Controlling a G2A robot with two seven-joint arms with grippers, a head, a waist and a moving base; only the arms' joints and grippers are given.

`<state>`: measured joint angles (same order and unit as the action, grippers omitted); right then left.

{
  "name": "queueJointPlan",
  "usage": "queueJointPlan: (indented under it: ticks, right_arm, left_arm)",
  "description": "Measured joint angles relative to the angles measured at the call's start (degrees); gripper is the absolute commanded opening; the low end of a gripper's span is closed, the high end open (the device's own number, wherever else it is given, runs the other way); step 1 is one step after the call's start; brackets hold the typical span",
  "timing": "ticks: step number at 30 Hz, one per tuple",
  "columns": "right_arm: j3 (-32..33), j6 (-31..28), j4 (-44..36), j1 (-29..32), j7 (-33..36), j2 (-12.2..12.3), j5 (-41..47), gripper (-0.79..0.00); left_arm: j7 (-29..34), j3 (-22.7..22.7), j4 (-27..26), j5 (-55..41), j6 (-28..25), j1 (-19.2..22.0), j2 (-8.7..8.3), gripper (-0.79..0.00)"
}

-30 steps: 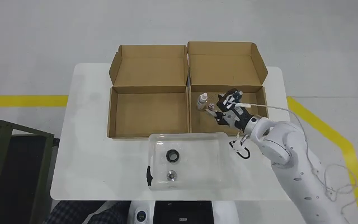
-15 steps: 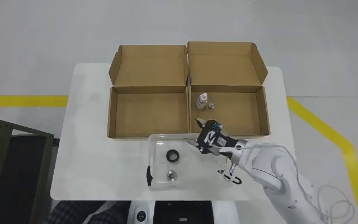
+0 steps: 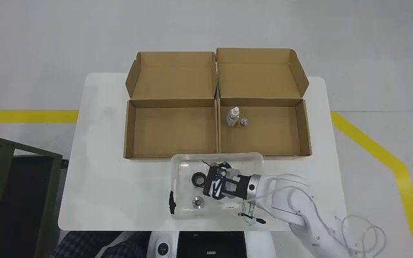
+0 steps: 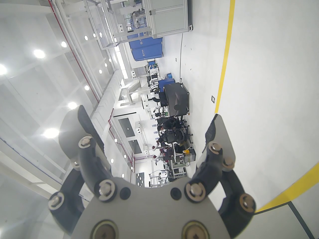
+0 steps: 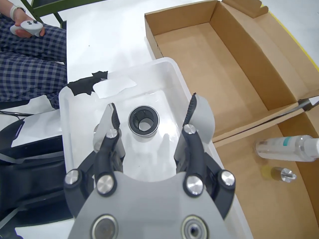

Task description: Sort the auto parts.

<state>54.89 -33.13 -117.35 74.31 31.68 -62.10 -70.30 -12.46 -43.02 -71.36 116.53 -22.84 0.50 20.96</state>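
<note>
Right gripper (image 5: 153, 103): yours is spread wide, holding nothing, over the clear plastic tub (image 5: 177, 68).
Black cylindrical metal bushing (image 5: 143, 123): upright on tub floor, in line between fingers, untouched.
Left gripper (image 4: 149, 114): fingers apart, nothing held.

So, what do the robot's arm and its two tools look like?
The right arm is white and rounded, with a thin pale cable beside it. The right tool and left tool match: grey metal plate, black links with silver screws, pale fingers with black ribbed pads.
</note>
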Motion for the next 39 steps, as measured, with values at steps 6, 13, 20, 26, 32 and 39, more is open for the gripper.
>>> queueJointPlan:
  ticks: [6, 13, 20, 26, 32, 39]
  right_arm:
    - [-2.9, -0.3, 1.3, -0.8, 0.5, -0.3, -4.7, -0.252]
    - [-5.8, 0.0, 3.1, -1.5, 0.3, -0.8, -8.5, -0.228]
    - [-7.1, 1.1, 6.2, -2.7, -1.1, -1.4, -9.1, -0.225]
    - [-7.8, 2.0, 9.1, -4.0, -2.4, -2.0, -8.2, -0.237]
    - [-9.2, 3.0, 12.3, -5.4, -3.8, -2.7, -7.5, -0.237]
    - [-10.1, 3.3, 14.7, -6.3, -4.9, -3.4, -7.0, -0.268]
  left_arm:
    - [0.0, 0.0, 0.0, 0.0, 0.0, 0.0, 0.0, 0.0]
    - [0.0, 0.0, 0.0, 0.0, 0.0, 0.0, 0.0, 0.0]
    - [0.0, 0.0, 0.0, 0.0, 0.0, 0.0, 0.0, 0.0]
    - [0.0, 0.0, 0.0, 0.0, 0.0, 0.0, 0.0, 0.0]
    - [0.0, 0.0, 0.0, 0.0, 0.0, 0.0, 0.0, 0.0]
    - [0.0, 0.0, 0.0, 0.0, 0.0, 0.0, 0.0, 0.0]
